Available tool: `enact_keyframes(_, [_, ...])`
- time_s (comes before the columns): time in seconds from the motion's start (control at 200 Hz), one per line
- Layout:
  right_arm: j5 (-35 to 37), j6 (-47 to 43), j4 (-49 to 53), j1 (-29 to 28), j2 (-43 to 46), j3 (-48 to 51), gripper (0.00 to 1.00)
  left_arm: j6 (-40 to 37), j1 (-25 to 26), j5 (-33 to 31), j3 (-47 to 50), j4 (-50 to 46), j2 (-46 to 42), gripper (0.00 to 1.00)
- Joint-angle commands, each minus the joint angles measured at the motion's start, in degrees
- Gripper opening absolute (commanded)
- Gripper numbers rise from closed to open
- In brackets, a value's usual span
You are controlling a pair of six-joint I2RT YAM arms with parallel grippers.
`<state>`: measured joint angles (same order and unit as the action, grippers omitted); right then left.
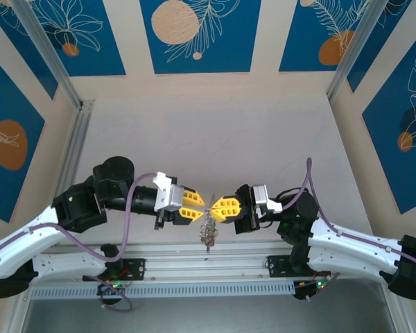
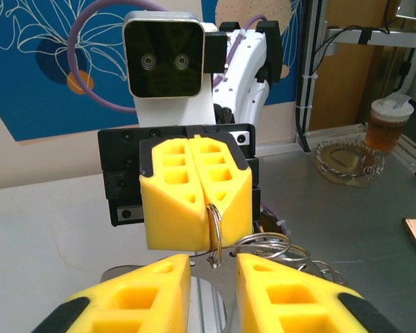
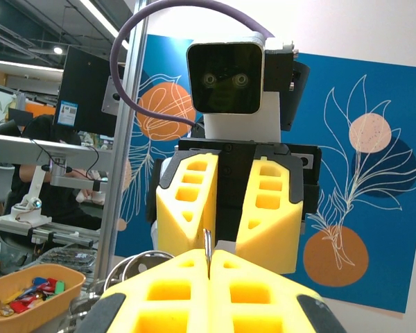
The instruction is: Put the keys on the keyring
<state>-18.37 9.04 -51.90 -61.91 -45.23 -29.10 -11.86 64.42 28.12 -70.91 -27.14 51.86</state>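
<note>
Keyring [image 2: 214, 236] is pinched edge-on in the closed right gripper [image 1: 216, 207], with the keys [image 1: 208, 234] hanging at its 6 o'clock. Left gripper [image 1: 200, 208], at 9 o'clock, has its jaws apart. Threading seems in hand; next needs fine alignment.

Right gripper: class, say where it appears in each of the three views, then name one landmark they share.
Top external: right gripper just right of centre, tips pointing left.
Left wrist: right gripper at centre, facing the camera, shut on a thin metal ring.
Right wrist: right gripper at bottom centre, yellow pads together.
Landmark: the open left gripper opposite it.
</note>
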Motion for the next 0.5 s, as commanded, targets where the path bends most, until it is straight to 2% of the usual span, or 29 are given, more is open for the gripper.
enact_keyframes(0.0, [1.4, -0.2, -4.1, -0.4, 0.4, 0.0, 0.0, 0.8, 0.7, 2.1, 0.2, 2.5, 0.5, 0.25])
enact_keyframes(0.195, [1.7, -0.5, -4.7, -0.4, 0.1, 0.1, 0.0, 0.8, 0.7, 2.3, 0.0, 2.8, 1.5, 0.25])
enact_keyframes(0.495, [2.2, -0.6, -6.3, -0.3, -0.6, 0.6, 0.0, 0.8, 0.8, 1.6, 0.7, 3.8, 1.0, 0.0])
